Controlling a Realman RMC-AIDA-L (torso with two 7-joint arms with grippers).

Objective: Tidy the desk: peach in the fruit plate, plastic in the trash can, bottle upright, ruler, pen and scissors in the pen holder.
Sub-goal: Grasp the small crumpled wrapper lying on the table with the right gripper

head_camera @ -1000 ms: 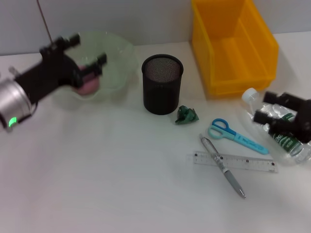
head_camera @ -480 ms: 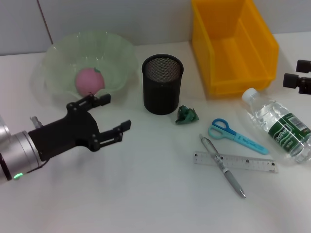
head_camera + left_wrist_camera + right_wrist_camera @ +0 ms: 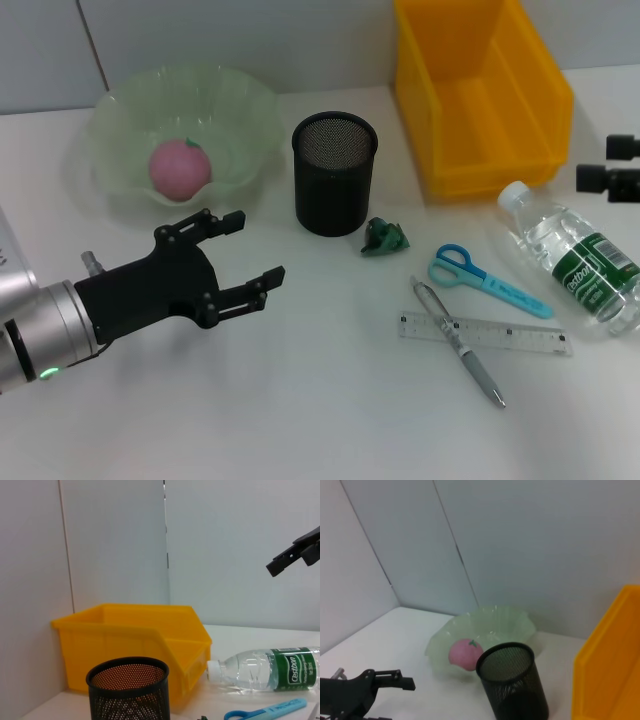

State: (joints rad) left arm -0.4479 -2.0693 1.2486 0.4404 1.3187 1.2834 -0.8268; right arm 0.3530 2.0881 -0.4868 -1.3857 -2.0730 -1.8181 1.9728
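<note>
Our left gripper point(image 3: 235, 255) has pulled back from the fruit plate point(image 3: 120, 185) over the last second and now hangs above the bare counter point(image 3: 300, 400) in front of it, fingers spread apart and empty — the peach point(image 3: 180, 167) lies in the plate, so we judge that part of the job done. Our right gripper point(image 3: 612, 165) has lifted off the bottle point(image 3: 575, 258) and sits at the right edge of the head view; its fingers are apart.

Just ahead of the left gripper stands the black mesh pen holder point(image 3: 334, 172), with the crumpled green plastic point(image 3: 385, 237) beside its base. Farther out, the blue scissors point(image 3: 482, 277), the pen point(image 3: 458, 342) crossing the clear ruler point(image 3: 485, 334), and the bottle lying on its side near the yellow bin point(image 3: 480, 95) — all untouched. The plastic looks the nearest next target for our left arm.
</note>
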